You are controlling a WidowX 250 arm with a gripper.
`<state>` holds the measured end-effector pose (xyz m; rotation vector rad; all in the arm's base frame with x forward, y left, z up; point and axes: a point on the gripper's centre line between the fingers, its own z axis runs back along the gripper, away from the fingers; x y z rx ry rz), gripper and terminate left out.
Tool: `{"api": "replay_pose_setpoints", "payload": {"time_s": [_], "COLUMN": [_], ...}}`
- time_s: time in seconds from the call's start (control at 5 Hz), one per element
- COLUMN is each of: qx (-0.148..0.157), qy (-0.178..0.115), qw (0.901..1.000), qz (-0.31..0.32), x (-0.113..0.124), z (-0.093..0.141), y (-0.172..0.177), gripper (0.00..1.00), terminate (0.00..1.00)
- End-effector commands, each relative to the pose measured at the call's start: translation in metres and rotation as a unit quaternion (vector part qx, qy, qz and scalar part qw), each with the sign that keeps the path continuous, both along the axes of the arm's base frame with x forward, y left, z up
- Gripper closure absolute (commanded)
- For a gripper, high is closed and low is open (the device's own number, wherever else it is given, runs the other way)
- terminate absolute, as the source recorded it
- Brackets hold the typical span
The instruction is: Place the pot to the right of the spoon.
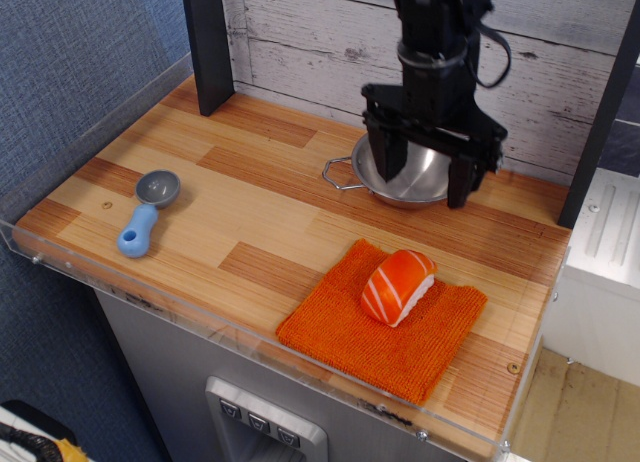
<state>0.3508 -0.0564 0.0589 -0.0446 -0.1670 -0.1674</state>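
Reaching straight down from the top of the view, the black robot arm holds its black gripper (428,172) low over the shiny round steel pot (415,177). The jaws stand wide apart. One finger dips toward the inside of the pot on its left part, and the other finger comes down at the pot's right rim. Whether either finger touches the metal cannot be told.

Going from left to right on the wooden counter (250,202): first comes one small spoon with a chunky light-blue handle and a round grey bowl (147,213), lying near the left edge with its handle pointing toward the front. Next, well apart from the spoon, is the one pot, sitting near the white plank wall (300,32) at the back. One thin wire loop handle shows on its left side; the arm hides the other side. In front of the pot lies one square orange cloth (385,327). On the cloth rests one piece of toy salmon sushi, orange with white stripes (398,285).

One dark post (210,42) stands at the back left.
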Motion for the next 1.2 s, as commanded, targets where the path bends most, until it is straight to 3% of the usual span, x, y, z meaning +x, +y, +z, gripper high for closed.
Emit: {"api": "replay_pose_setpoints", "payload": {"time_s": [0.0,0.6,0.8,1.0], "qx": [0.002,-0.003,-0.006,-0.006], "qy": [-0.026,-0.017,-0.019,-0.019], "qw": [0.9996,0.9998,0.9998,0.9998], "qz": [-0.01,-0.002,0.005,0.007], "x": [0.019,0.023,0.022,0.021], "z": [-0.006,-0.025,-0.025,-0.022], "y": [-0.021,-0.023,-0.018,-0.017], "gripper": [0.0,0.0,1.0,1.0], "terminate": [0.0,0.0,0.0,0.0]}}
